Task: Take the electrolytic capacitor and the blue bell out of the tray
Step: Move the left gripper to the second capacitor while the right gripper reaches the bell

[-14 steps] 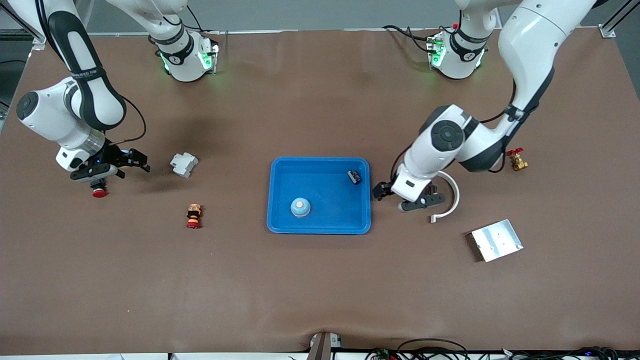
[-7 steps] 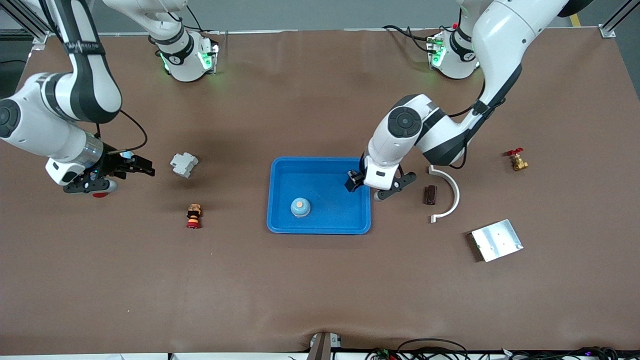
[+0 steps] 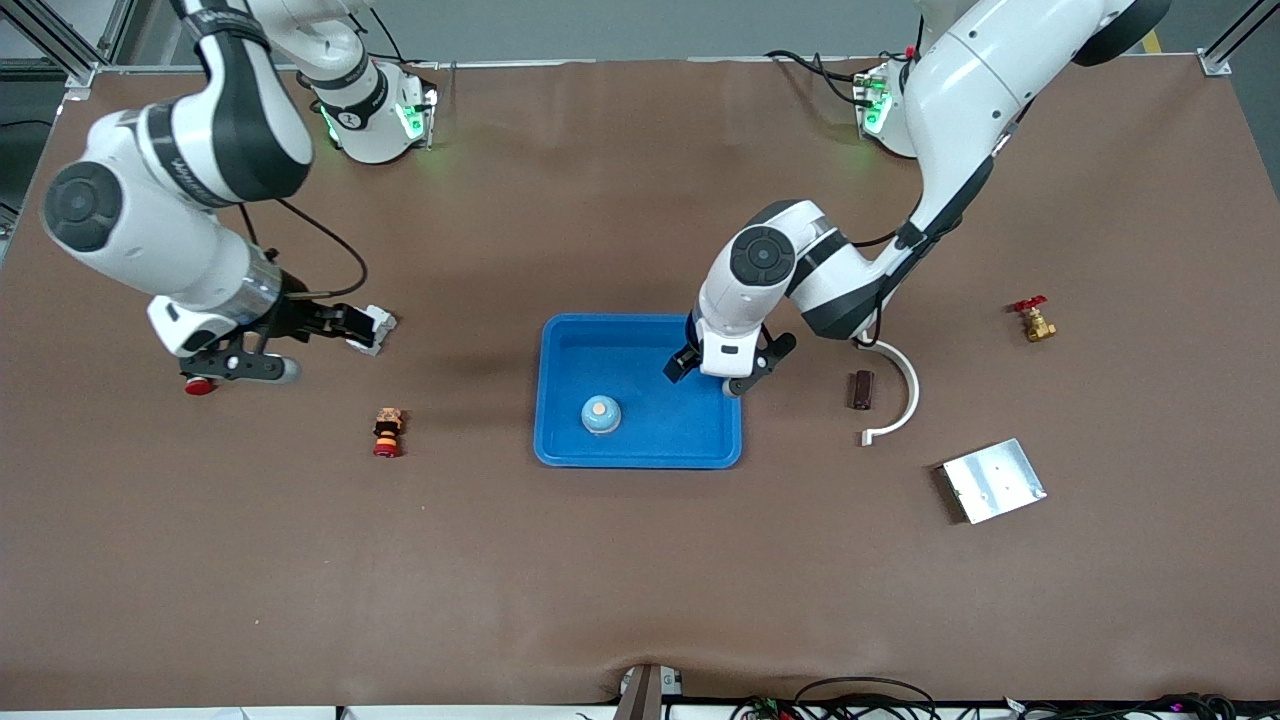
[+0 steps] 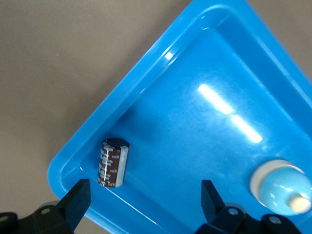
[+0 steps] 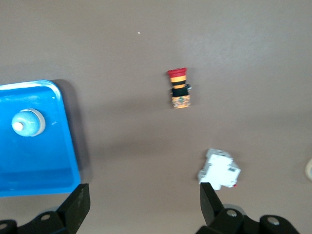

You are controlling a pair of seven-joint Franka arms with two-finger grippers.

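Note:
A blue tray (image 3: 640,345) lies mid-table. The blue bell (image 3: 601,413) with an orange button stands in it, nearer the front camera. The brown capacitor (image 4: 113,162) lies in the tray's corner toward the left arm's end; the left hand hides it in the front view. My left gripper (image 3: 716,372) hovers open and empty over that corner, also shown in its wrist view (image 4: 144,204). My right gripper (image 3: 315,347) is open and empty over the table beside a white breaker (image 3: 370,328). The right wrist view shows the tray (image 5: 39,161) and bell (image 5: 28,123).
A red button (image 3: 198,385) lies under the right hand. A red-and-yellow stop switch (image 3: 387,432) stands nearer the camera. Toward the left arm's end are a brown block (image 3: 860,389), a white curved piece (image 3: 900,385), a metal plate (image 3: 993,480) and a brass valve (image 3: 1033,320).
My left gripper has moved from over the brown block to over the tray's corner, covering the capacitor. My right gripper has moved from over the red button toward the white breaker.

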